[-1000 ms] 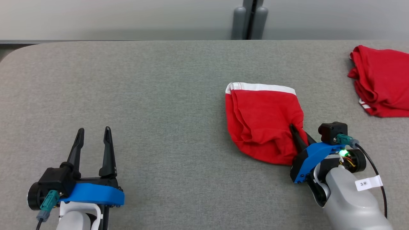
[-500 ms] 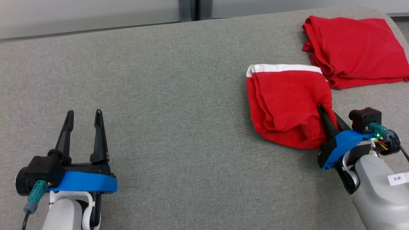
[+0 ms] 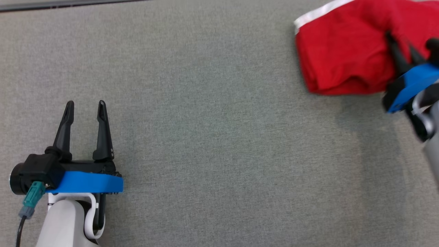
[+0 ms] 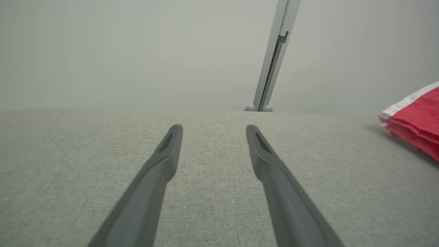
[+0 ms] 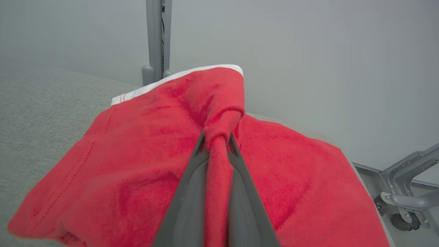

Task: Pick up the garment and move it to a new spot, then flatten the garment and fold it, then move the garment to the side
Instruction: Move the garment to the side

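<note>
Head view: the left hand [image 3: 85, 103] sits at the lower left over the grey tabletop [image 3: 212, 137], its two dark fingers spread apart with nothing between them. At the upper right the right hand [image 3: 398, 43] is clenched on the red garment [image 3: 339, 58], which hangs bunched above the tabletop near the picture's top right corner (this part is blurred), its white band [image 3: 319, 13] along the far edge.

Left wrist view: the left hand [image 4: 214, 128] is released over the bare tabletop [image 4: 68, 154]. The red garment [image 4: 416, 116] shows at the right edge, well apart from it. A grey post [image 4: 274, 61] stands against the pale wall [image 4: 103, 51].

Right wrist view: the right hand [image 5: 216, 137] pinches a raised fold of the red garment [image 5: 137, 154] between its fingertips. The white band [image 5: 171, 79] runs along the far side, and a metal frame [image 5: 408, 192] shows at the lower right.
</note>
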Motion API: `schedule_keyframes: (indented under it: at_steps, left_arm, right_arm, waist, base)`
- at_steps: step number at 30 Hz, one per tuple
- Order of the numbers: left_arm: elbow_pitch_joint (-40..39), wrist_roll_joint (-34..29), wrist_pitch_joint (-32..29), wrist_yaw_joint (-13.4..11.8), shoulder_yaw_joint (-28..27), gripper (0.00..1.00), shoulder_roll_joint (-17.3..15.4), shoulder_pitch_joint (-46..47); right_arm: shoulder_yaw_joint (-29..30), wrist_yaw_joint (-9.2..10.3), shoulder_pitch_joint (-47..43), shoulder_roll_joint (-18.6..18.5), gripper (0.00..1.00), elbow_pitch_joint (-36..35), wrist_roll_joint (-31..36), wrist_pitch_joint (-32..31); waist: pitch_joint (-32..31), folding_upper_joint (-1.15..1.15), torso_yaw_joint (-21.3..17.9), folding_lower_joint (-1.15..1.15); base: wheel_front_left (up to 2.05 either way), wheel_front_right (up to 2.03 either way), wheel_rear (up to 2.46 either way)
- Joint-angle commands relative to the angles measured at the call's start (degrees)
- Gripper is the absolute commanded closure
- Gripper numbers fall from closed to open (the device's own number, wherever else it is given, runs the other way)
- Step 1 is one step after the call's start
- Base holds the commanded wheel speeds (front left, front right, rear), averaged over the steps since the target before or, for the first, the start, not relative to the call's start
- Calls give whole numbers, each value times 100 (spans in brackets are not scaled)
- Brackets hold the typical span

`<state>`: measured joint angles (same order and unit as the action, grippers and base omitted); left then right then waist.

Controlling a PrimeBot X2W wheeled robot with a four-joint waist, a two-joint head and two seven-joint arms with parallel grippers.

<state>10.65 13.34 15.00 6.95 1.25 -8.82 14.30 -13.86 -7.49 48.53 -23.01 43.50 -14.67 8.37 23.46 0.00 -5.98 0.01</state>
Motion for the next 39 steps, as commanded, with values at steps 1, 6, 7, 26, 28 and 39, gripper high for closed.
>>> schedule_keyframes:
  at_steps: [1,6,7,26,28,39]
  left_arm:
    - [-37,-3,23,32,18,0,-34,118]
    - [-147,-6,23,36,-9,0,-90,214]
    - [-171,-13,23,37,-10,0,-96,229]
    - [-225,19,23,59,67,0,-131,458]
    - [-216,22,23,60,59,0,-119,475]
    - [-54,36,23,51,-93,0,-5,180]
  right_arm:
    - [17,-1,155,-142,100,-20,36,-58]
    - [207,0,494,-770,100,-7,-22,-376]
    - [256,0,558,-903,100,14,-13,-440]
    - [1057,1,1264,-1442,100,630,840,-787]
    - [1190,0,1294,-1330,45,695,1005,-813]
    - [1570,0,1031,-831,0,576,1722,-502]
  waist:
    - [121,0,75,-1]
    - [372,0,72,-1]
    - [406,0,68,-1]
    - [810,0,141,-1]
    - [813,0,155,-1]
    - [252,0,210,-1]
  base:
    - [0,0,0]
    - [0,0,0]
    - [0,0,0]
    - [0,0,0]
    - [0,0,0]
    - [0,0,0]
